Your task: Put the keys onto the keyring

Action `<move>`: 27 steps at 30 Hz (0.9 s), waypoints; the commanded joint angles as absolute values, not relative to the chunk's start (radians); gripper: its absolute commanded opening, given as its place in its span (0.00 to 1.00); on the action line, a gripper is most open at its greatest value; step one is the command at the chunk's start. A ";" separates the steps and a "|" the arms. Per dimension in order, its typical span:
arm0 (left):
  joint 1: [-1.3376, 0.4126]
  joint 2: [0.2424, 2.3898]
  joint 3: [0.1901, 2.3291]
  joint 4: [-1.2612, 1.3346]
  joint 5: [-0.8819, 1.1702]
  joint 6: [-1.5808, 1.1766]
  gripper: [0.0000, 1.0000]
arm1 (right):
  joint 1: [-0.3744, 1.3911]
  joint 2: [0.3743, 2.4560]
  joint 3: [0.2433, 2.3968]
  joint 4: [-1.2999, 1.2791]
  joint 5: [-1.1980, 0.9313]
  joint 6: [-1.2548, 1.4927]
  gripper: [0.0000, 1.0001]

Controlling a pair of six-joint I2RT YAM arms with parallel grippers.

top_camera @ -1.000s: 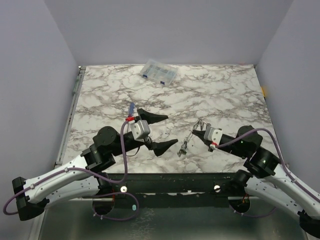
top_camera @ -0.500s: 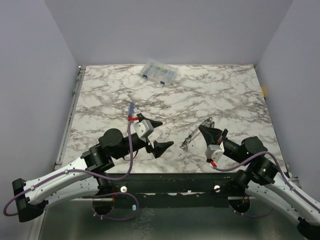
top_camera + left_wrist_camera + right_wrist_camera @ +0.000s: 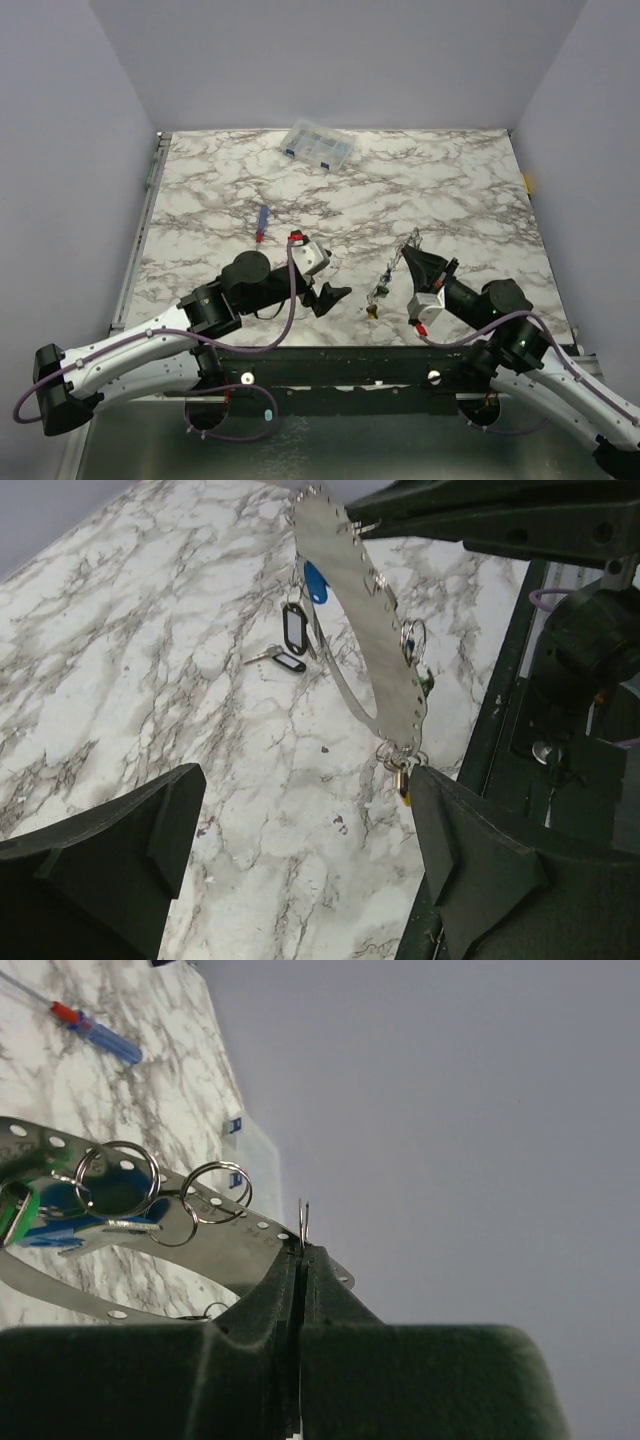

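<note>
The keyring (image 3: 396, 268) is a thin perforated metal hoop held on edge above the table. My right gripper (image 3: 416, 256) is shut on its upper end, with the fingertips (image 3: 300, 1252) pinched together on the band (image 3: 150, 1218). Small split rings (image 3: 118, 1175) hang from the band with the keys: a blue tag (image 3: 315, 581), black tags (image 3: 294, 626), and a yellow one (image 3: 402, 783) at the lowest point. My left gripper (image 3: 332, 278) stands open just left of the hoop. Its fingers (image 3: 110, 845) hold nothing, and the right one sits beside the yellow key.
A red-and-blue screwdriver (image 3: 262, 222) lies on the marble behind the left arm. A clear compartment box (image 3: 318, 146) stands at the back edge. The dark frame (image 3: 520, 670) along the table's near edge runs close under the hoop.
My right gripper has swung round and kept the keyring held up off the table. The left arm has moved down, its jaws still wide.
</note>
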State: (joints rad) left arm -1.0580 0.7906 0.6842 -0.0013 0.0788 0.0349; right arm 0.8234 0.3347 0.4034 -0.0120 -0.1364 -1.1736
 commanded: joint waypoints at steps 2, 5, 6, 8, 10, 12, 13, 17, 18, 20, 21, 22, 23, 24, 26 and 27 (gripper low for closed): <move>-1.062 0.881 0.727 -0.019 0.008 -0.066 0.87 | 0.827 0.378 0.441 0.169 0.120 -1.069 0.00; -1.061 0.952 0.724 -0.007 0.013 -0.100 0.82 | 0.829 0.416 0.449 0.205 0.240 -1.072 0.00; -1.062 0.981 0.719 0.020 0.010 -0.120 0.80 | 0.827 0.430 0.460 0.220 0.285 -1.049 0.00; -1.062 1.044 0.709 0.079 0.009 -0.168 0.78 | 0.828 0.466 0.489 0.259 0.400 -1.018 0.00; -1.061 1.110 0.719 0.109 0.007 -0.202 0.75 | 0.828 0.518 0.534 0.279 0.523 -0.983 0.00; -1.062 1.173 0.736 0.134 -0.016 -0.233 0.74 | 0.828 0.567 0.582 0.273 0.635 -0.960 0.00; -1.062 1.201 0.742 0.160 -0.023 -0.244 0.74 | 0.827 0.590 0.598 0.279 0.677 -0.951 0.00; -1.064 1.312 0.782 0.232 -0.036 -0.254 0.70 | 0.828 0.613 0.624 0.343 0.819 -0.943 0.00; -1.065 1.339 0.798 0.240 -0.055 -0.254 0.69 | 0.829 0.616 0.632 0.355 0.849 -0.936 0.00; -1.066 1.397 0.834 0.257 -0.115 -0.266 0.68 | 0.827 0.628 0.667 0.355 0.925 -0.897 0.00; -1.066 1.428 0.851 0.265 -0.150 -0.279 0.68 | 0.826 0.635 0.693 0.333 0.955 -0.863 0.00; -1.066 1.460 0.871 0.272 -0.184 -0.298 0.68 | 0.827 0.640 0.718 0.307 0.978 -0.831 0.00; -1.068 1.494 0.892 0.279 -0.216 -0.315 0.68 | 0.827 0.645 0.741 0.281 0.994 -0.800 0.00; -1.069 1.543 0.917 0.278 -0.248 -0.333 0.68 | 0.827 0.650 0.764 0.243 1.002 -0.753 0.00; -1.071 1.619 0.975 0.277 -0.279 -0.347 0.65 | 0.827 0.657 0.807 0.183 1.010 -0.686 0.00; -1.072 1.660 1.019 0.277 -0.290 -0.350 0.64 | 0.826 0.660 0.829 0.154 1.007 -0.642 0.00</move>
State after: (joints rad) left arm -1.0626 1.5352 0.9112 0.2363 -0.1600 -0.2932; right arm 0.8238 0.6590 0.7345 0.2272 0.9112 -0.8230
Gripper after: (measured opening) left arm 0.659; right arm 0.015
